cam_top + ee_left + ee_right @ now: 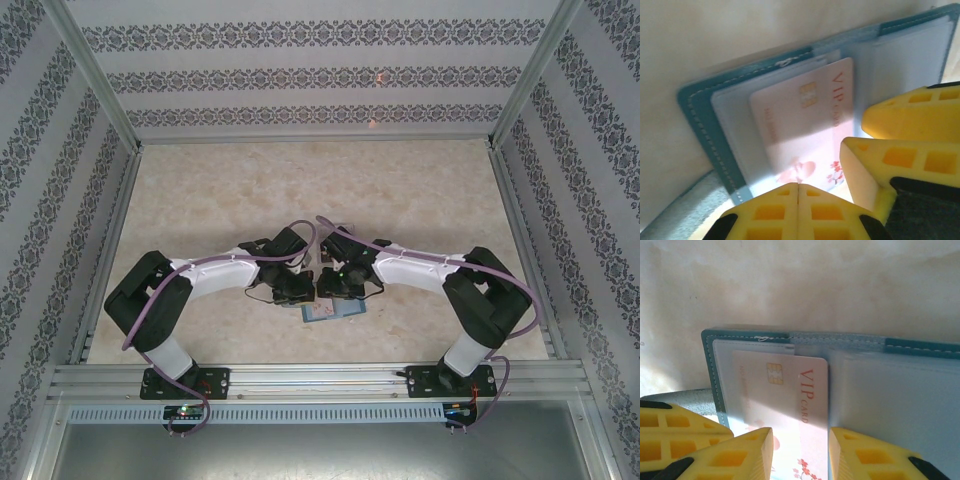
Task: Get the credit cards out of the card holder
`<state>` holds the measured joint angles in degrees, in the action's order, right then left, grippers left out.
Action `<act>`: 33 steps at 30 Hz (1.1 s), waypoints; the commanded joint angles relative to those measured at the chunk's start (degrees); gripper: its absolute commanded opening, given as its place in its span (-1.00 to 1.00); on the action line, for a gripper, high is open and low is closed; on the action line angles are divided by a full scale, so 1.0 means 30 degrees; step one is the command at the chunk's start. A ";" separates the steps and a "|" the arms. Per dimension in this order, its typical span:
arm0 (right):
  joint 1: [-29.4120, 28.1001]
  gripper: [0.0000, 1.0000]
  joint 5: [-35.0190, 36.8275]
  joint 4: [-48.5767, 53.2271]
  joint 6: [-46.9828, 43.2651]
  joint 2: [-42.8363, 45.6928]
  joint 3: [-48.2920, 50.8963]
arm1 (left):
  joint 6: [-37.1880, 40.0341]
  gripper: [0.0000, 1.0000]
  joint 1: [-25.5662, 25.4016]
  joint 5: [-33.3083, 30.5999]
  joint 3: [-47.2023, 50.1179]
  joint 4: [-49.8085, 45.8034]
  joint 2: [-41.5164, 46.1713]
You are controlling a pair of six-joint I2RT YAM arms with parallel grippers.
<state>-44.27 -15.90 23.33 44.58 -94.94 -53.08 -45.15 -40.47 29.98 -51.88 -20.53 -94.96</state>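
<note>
Card holder [708, 370] open flat on table [300, 190]; card [785, 390] partly in left pocket, near end between right fingers [860, 457].

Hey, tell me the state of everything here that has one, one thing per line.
Holder: open, lying flat.
Card: face up, partly inside the clear pocket.
Left tool: shut.
Right tool: open, over the card.

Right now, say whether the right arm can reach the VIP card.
Probably yes: the right tool stands open right at the VIP card, whose free edge sticks out of the card holder pocket.
</note>
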 commanded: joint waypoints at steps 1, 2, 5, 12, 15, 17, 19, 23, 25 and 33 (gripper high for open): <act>0.0321 -0.30 0.0146 0.0224 -0.0149 0.0707 0.0377 | -0.0157 -1.00 -0.0360 0.0071 -0.0522 -0.0188 -0.0621; 0.0390 -0.29 0.0122 0.0221 -0.0123 0.0708 0.0435 | -0.0164 -1.00 -0.0368 0.0016 -0.0535 -0.0215 -0.0766; 0.0475 -0.30 0.0031 0.0162 -0.0182 0.0578 0.0467 | -0.0001 -1.00 -0.0400 -0.0574 -0.0529 -0.0741 -0.1013; 0.0504 -0.32 -0.0489 -0.0180 -0.0299 0.0298 0.0408 | 0.0341 -1.00 -0.0406 -0.1432 -0.0431 -0.1508 -0.0955; 0.0510 -0.34 -0.0689 -0.0329 -0.0313 0.0154 0.0403 | 0.0320 -1.00 -0.0398 -0.1511 -0.0391 -0.1499 -0.0955; 0.0494 -0.35 -0.0862 -0.0422 -0.0339 0.0038 0.0379 | 0.0333 -1.00 -0.0397 -0.1568 -0.0378 -0.1497 -0.0953; 0.0480 -0.36 -0.1016 -0.0542 -0.0374 -0.0053 0.0379 | 0.0369 -1.00 -0.0413 -0.1696 -0.0347 -0.1577 -0.0955; 0.0539 -0.36 -0.1076 -0.0658 -0.0415 -0.0302 0.0384 | 0.0465 -1.00 -0.0397 -0.1888 -0.0280 -0.1710 -0.1121; 0.0544 -0.36 -0.1141 -0.0636 -0.0436 -0.0514 0.0325 | 0.0510 -1.00 -0.0405 -0.1844 -0.0164 -0.1631 -0.1269; 0.0617 -0.36 -0.0243 0.0015 -0.0617 -0.0900 0.0408 | 0.0610 -1.00 -0.0399 -0.2090 0.0196 -0.1702 -0.1449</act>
<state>-43.07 -18.31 21.67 44.14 -96.62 -52.71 -44.97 -41.08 27.33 -52.73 -21.96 -97.78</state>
